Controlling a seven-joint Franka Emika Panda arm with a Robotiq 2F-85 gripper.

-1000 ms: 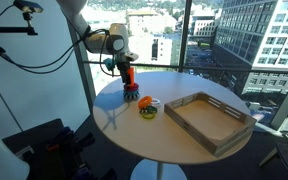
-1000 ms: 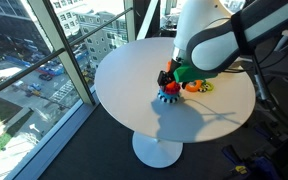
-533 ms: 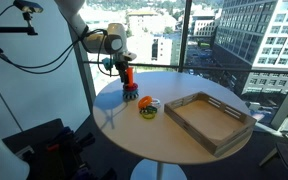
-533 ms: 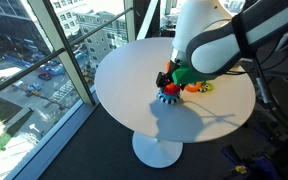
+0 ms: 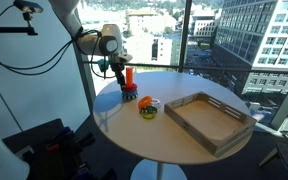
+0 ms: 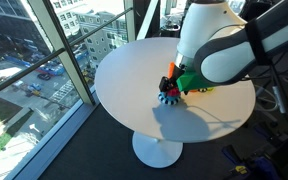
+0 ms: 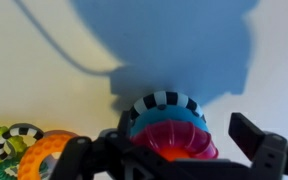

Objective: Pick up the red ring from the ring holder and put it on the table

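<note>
The ring holder (image 5: 130, 93) stands near the table's edge, its orange peg (image 5: 128, 76) upright. In the wrist view the red ring (image 7: 174, 138) sits on the stack over a blue ring (image 7: 164, 117) and a black-and-white striped base (image 7: 164, 100). My gripper (image 7: 174, 160) is right above the stack. It is open, with one finger on each side of the red ring and the right finger clear of it. In an exterior view the gripper (image 5: 119, 68) hangs beside the peg. The arm partly hides the holder (image 6: 169, 94). The white table (image 5: 184, 140) carries it all.
A small group of yellow, orange and green rings lies just beside the holder and also shows in the wrist view (image 7: 44, 155). A rectangular wooden tray (image 5: 210, 118) sits on the right side of the table. Windows stand close behind the table.
The wrist and arm have shifted slightly, so more of the orange peg shows. The rings and holder have not moved.
</note>
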